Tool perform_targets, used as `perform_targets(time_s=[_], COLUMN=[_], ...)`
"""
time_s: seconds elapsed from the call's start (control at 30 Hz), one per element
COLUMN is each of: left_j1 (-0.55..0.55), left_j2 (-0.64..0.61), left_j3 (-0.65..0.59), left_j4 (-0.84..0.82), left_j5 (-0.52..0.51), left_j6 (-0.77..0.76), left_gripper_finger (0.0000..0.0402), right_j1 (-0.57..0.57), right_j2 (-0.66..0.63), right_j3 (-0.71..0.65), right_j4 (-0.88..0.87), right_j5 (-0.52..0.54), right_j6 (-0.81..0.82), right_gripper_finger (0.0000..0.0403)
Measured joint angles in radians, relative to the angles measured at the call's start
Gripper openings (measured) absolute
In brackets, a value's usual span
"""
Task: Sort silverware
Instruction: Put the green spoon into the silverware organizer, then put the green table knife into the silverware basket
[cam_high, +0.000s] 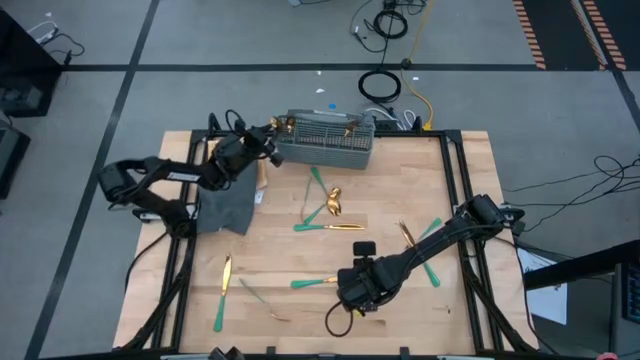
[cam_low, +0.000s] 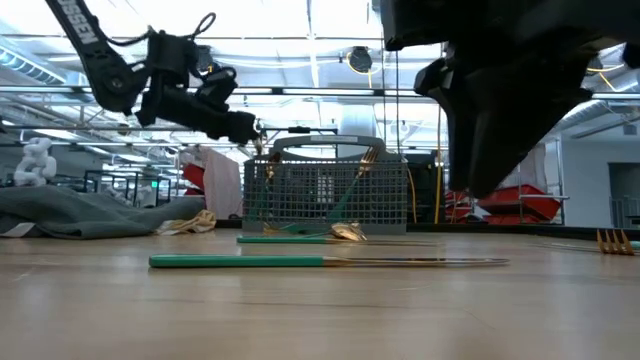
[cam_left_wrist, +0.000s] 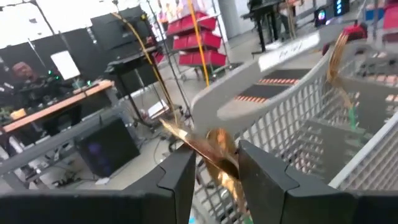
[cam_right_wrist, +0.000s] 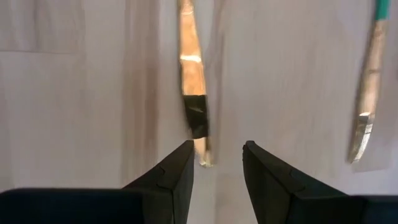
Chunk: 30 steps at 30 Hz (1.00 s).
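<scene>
**Left arm hung over the basket while cutlery lay scattered on the table**

The grey mesh basket (cam_high: 325, 142) stood at the far edge of the wooden table (cam_high: 470, 180), and from the low view a fork (cam_low: 368, 158) poked up out of it, tines skyward, leaning a little. Gold tips (cam_high: 349, 125) showed above its rim from overhead as well. How many pieces sat inside, I could not make out through the mesh.

The left gripper (cam_high: 272, 135) hung at the basket's left end, above the rim. Its fingers (cam_left_wrist: 180, 177) were parted and held nothing; a gold-coloured piece of silverware (cam_left_wrist: 214, 155) showed just beyond them. Just beside that arm, a dark grey cloth (cam_high: 225, 208) lay crumpled on the table.

The right gripper (cam_high: 358, 292) was down low near the table's front, fingers parted, with nothing between them. In its wrist view a gold blade (cam_right_wrist: 191, 68) lay on the wood just ahead of the fingers, and another piece (cam_right_wrist: 367, 87) lay off to one side.

The rest of the silverware was spread loose across the tabletop: a spoon (cam_high: 333, 200) with teal-handled pieces crossing near the middle, a knife (cam_high: 223, 290) toward the front left, and a couple of pieces (cam_high: 425, 245) near the right arm.
</scene>
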Motion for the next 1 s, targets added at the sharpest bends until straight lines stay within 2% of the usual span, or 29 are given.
perform_targets(time_s=[0.23,0.5,0.63,0.7,1.0], left_j1=[-0.038,-0.154,-0.212,-0.237,-0.38], left_j2=[-0.149,-0.367,-0.454,-0.49,-0.609], left_j3=[0.0,0.0,0.0,0.0,0.0], left_j4=[-0.13,-0.508,-0.646,-0.685,-0.893], left_j5=[-0.084,-0.086,-0.167,-0.194,-0.202], left_j6=[-0.001,-0.05,-0.046,-0.047,-0.105], left_gripper_finger=[0.0126,0.0126,0.0126,0.0126,0.0126], right_j1=[-0.003,-0.003,-0.003,-0.003,0.002], right_j2=[0.0,0.0,0.0,0.0,0.0], right_j3=[0.0,0.0,0.0,0.0,0.0], right_j4=[0.007,0.008,0.007,0.007,0.008], right_j5=[0.004,0.0,0.0,0.001,0.0], right_j6=[-0.012,-0.011,-0.013,-0.012,-0.008], right_gripper_finger=[0.0128,0.0128,0.0128,0.0128,0.0128])
